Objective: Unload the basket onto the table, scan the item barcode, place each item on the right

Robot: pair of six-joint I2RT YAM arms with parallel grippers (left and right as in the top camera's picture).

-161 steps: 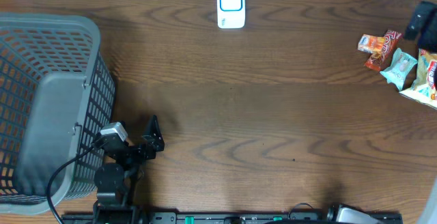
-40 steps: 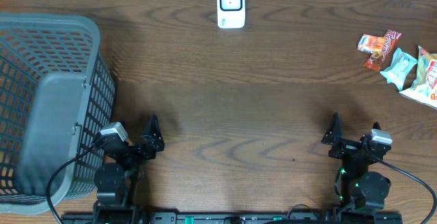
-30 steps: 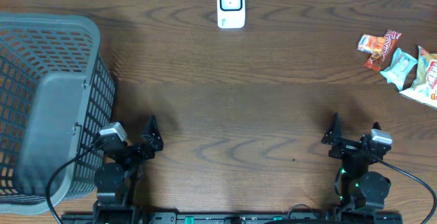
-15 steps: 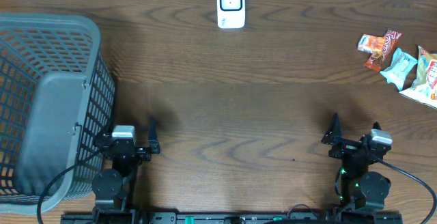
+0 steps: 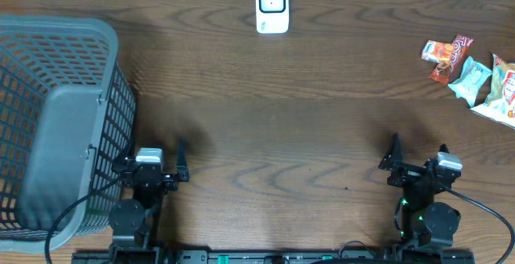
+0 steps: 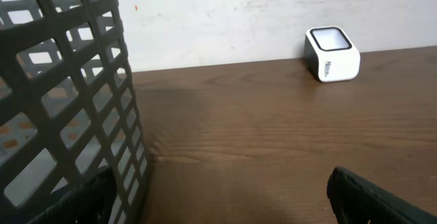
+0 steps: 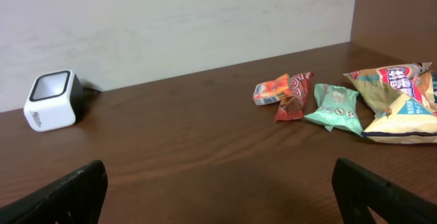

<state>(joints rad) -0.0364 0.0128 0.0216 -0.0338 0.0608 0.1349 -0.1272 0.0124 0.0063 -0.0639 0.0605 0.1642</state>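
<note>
Left gripper (image 5: 151, 167) turned square beside basket (image 5: 72, 39); right gripper (image 5: 418, 161) came down. Both gaped wide, empty. Snack packets (image 5: 469, 77) lay upper right, far from both.

A small white barcode scanner (image 5: 272, 6) stands at the far edge of the counter (image 5: 322, 135). Four snack packets (image 5: 471, 79), orange, red, teal and yellow, lie close together at the far right.
</note>
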